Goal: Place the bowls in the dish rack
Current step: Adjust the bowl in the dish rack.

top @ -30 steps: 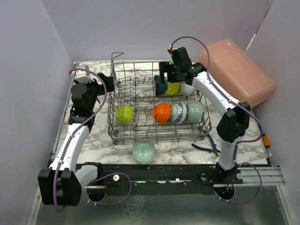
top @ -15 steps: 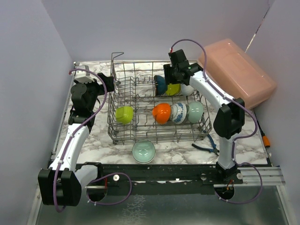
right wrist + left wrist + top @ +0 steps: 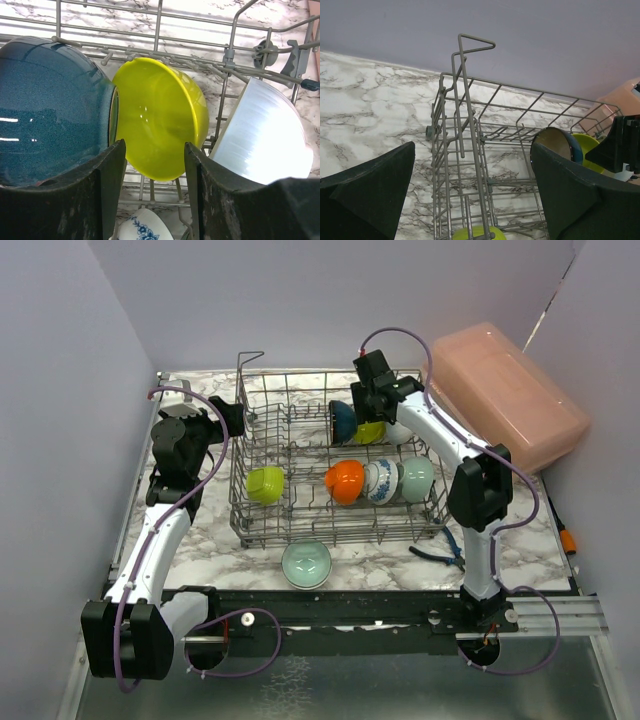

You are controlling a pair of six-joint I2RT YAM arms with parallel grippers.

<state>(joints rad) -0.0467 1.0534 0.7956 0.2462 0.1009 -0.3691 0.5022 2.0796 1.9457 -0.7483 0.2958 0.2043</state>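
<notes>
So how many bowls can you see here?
8. Seven in the dish rack: dark teal, yellow-green and white at the back; lime green, orange, blue-patterned and mint nearer. One mint bowl sits on the table. Others may be hidden.

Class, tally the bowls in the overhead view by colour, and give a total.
Mint green bowls: 2
Lime green bowl: 1
Yellow-green bowl: 1
Orange bowl: 1
Blue-patterned white bowl: 1
Dark teal bowl: 1
White bowl: 1
Total: 8
</notes>
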